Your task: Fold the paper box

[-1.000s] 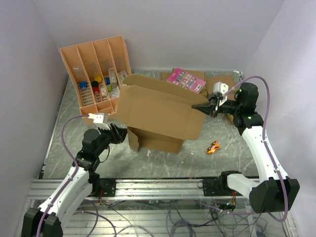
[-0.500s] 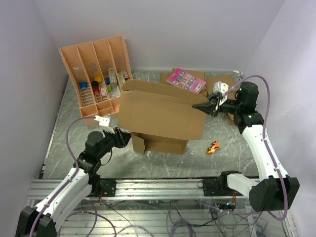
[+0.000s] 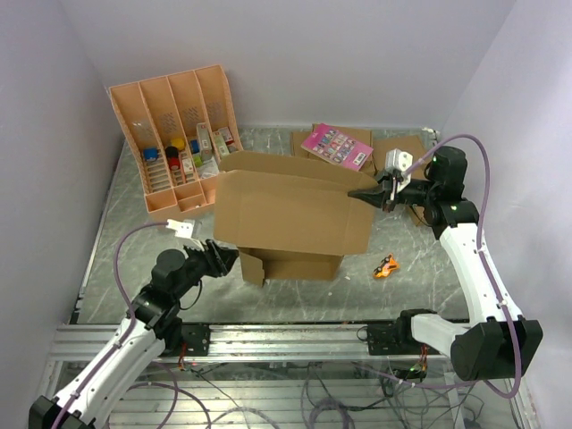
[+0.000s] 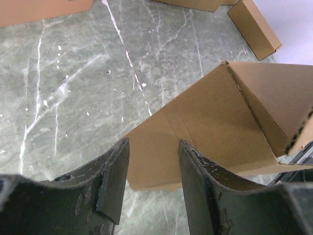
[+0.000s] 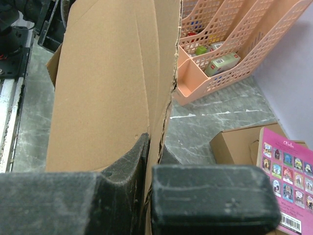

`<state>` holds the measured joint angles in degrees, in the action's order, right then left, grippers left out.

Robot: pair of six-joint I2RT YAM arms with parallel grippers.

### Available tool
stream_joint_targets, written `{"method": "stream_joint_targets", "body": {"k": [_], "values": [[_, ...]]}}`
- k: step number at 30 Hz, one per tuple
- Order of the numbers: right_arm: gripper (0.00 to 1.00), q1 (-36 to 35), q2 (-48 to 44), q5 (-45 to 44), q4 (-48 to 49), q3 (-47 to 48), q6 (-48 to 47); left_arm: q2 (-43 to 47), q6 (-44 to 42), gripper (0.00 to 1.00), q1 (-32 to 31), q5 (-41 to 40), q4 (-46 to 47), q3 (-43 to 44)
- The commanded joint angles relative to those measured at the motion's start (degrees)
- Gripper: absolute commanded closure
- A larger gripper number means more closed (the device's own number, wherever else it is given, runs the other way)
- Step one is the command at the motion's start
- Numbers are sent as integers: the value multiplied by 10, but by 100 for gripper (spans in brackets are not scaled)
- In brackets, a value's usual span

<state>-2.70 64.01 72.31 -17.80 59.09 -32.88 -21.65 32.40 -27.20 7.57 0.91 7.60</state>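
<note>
Step in hand, as judged: opening up and squaring the paper box [image 3: 290, 214], bottom flaps not yet folded in.

Located mid-worktop [image 3: 420, 286], partly opened, large panel raised and facing the near edge, lower left flap [image 3: 253, 265] resting on the surface. Pinched at the upper right edge by the right gripper [image 3: 380, 195], jaws fully closed on the cardboard wall. Approached from the near left by the left gripper [image 3: 223, 257], jaws about half open, holding nothing, with the flap edge just ahead of the fingertips [image 4: 115, 181].

Next move, likely:
- Advance the left gripper onto the flap.
- Close on it and fold inward along the crease.
- Hold the right grip steady.
- Expect thin cardboard to bow or slip.

Containers:
- Far left corner: orange divided tray [image 3: 159, 105], leaning back. Small red, yellow and blue items and packets low in its compartments, too small to identify.
- Far edge, right side: small brown boxes [image 3: 399, 150], closed, a pink book [image 3: 337, 146] lying on top.
- Just right of the paper box: a small orange item [image 3: 386, 266], loose on the worktop.
</note>
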Motion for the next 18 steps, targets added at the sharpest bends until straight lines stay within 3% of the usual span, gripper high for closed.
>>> {"method": "stream_joint_targets", "body": {"k": [1,7,10,12,18], "values": [[100,-2,8,-17,-29,2,-23,12,45,43,-21,23,-31,20],[100,-3,9,-20,-30,4,-24,-17,71,44,-53,-25,-105,66],[100,-3,11,-21,-28,3,-23,-53,72,60,-60,-41,-130,95],[100,-1,12,-22,-22,1,-19,-77,70,63,-61,-36,-133,108],[100,-3,16,-44,12,-3,-8,-59,77,57,-62,-29,-84,80]]}}
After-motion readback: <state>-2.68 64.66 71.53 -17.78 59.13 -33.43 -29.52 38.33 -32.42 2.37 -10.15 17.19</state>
